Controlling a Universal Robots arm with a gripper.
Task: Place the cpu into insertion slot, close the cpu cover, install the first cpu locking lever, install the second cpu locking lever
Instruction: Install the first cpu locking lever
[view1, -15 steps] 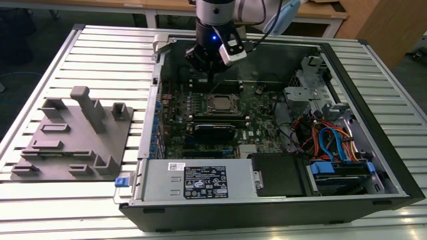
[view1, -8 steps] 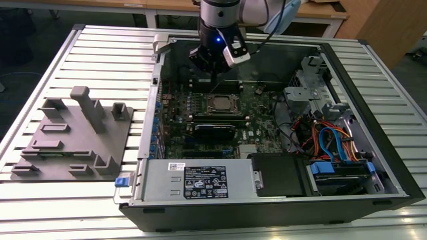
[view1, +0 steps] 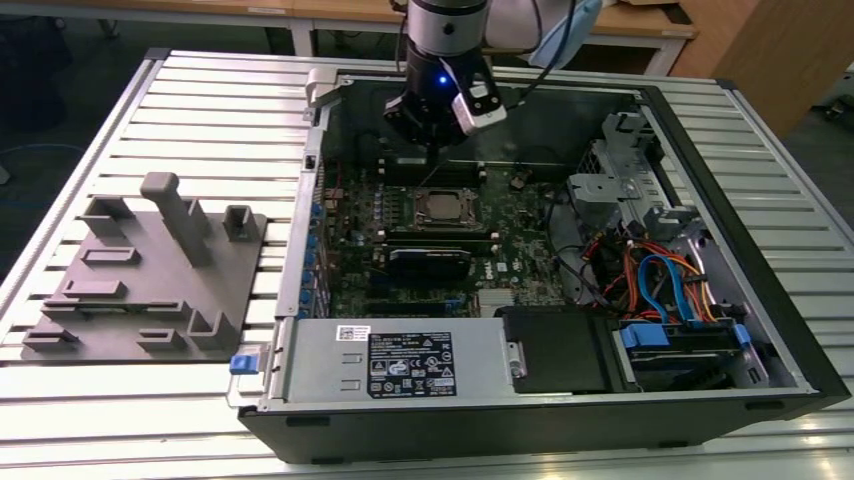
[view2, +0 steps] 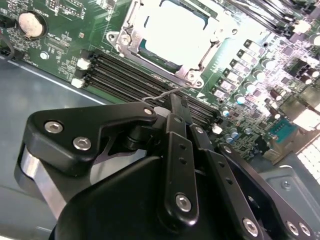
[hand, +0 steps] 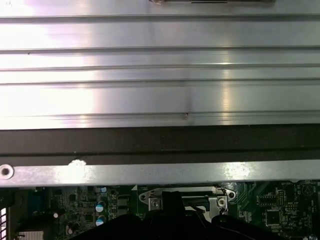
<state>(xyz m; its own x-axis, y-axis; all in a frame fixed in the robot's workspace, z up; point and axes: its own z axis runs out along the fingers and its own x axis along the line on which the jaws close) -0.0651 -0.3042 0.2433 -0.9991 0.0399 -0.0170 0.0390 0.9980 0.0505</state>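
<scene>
In the open computer case (view1: 534, 432), the cpu (view2: 172, 27) sat in the insertion slot (view2: 192, 76) with the cpu cover (view2: 200, 59) down around it. The second wrist view showed the gripper (view2: 176, 107) closed beside a thin wire lever (view2: 159, 96).

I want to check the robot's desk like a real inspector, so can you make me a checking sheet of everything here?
Surface: slatted metal table with an open computer case on it.
Job's things: the cpu sits in the insertion slot; the cpu cover appears to lie flat around it; a thin wire lever is right at the gripper's tip.
Clutter: grey fixture tray on the table, to the exterior view's left of the case.
Grippers: gripper low inside the case, beside the socket.
Cables: orange and blue cables bundled inside the case, on the exterior view's right.
Surroundings: wooden furniture beyond the table.
</scene>
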